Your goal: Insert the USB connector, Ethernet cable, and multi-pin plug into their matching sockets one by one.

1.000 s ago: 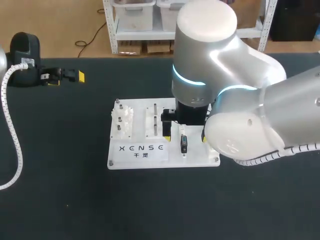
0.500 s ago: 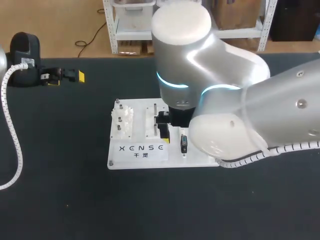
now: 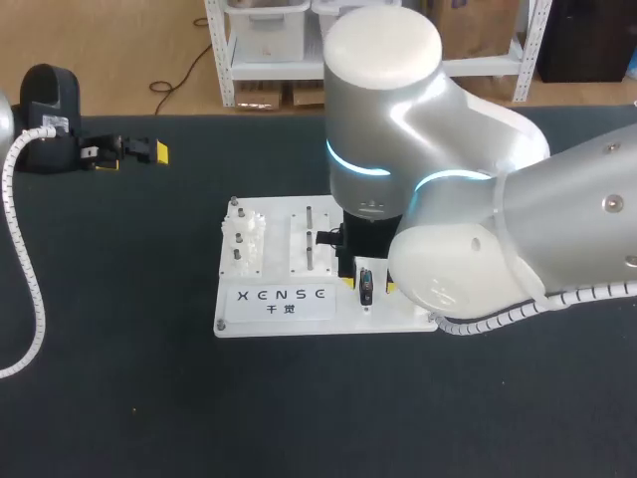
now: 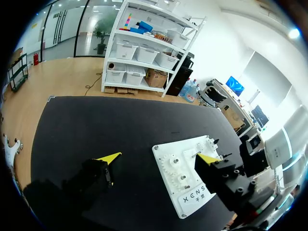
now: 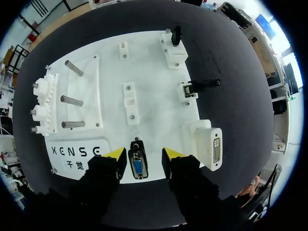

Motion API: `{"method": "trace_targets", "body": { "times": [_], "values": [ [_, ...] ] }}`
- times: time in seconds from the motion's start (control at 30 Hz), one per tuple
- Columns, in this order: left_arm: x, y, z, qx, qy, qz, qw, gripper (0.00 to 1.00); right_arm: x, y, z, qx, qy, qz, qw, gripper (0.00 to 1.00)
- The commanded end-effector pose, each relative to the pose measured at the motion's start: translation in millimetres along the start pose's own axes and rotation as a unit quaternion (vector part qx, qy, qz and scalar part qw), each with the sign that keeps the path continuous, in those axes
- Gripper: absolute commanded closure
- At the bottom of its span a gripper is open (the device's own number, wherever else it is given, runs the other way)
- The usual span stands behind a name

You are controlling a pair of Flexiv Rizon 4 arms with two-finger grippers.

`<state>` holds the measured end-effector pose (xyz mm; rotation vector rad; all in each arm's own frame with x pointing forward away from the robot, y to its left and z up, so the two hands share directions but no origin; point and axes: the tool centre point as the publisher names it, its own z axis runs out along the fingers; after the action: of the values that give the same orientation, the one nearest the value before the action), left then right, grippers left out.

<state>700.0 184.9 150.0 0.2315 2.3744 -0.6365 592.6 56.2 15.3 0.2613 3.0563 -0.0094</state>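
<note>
One plug at least remains: on the board (image 3: 227,309) at centre frame, my right gripper (image 5: 144,155), fingers spread, empty, straddles the unseated multi-pin plug (image 5: 137,167).

The right arm (image 3: 478,199) reaches in past the middle, wrist pointing straight down, the right gripper (image 5: 143,155) with fingers parted. The left gripper (image 4: 159,159) sits far left, fingers spread wide.
</note>
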Motion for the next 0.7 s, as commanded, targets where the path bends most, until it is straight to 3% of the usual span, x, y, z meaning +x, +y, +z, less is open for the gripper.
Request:
{"method": "trace_targets", "body": {
  "times": [0.03,0.27,0.7],
  "values": [
    [0.0,0.0,0.0,0.0,0.0,0.0,1.0,0.0,3.3,-1.0,-0.1,-0.003,-0.001,0.002,1.0,0.56],
    [0.0,0.0,0.0,0.0,0.0,0.0,1.0,0.0,5.1,0.2,1.8,-0.009,0.007,0.015,1.0,0.6],
    [0.0,0.0,0.0,0.0,0.0,0.0,1.0,0.0,1.3,0.8,4.8,-0.012,0.014,0.022,1.0,0.82]
  ]
}}
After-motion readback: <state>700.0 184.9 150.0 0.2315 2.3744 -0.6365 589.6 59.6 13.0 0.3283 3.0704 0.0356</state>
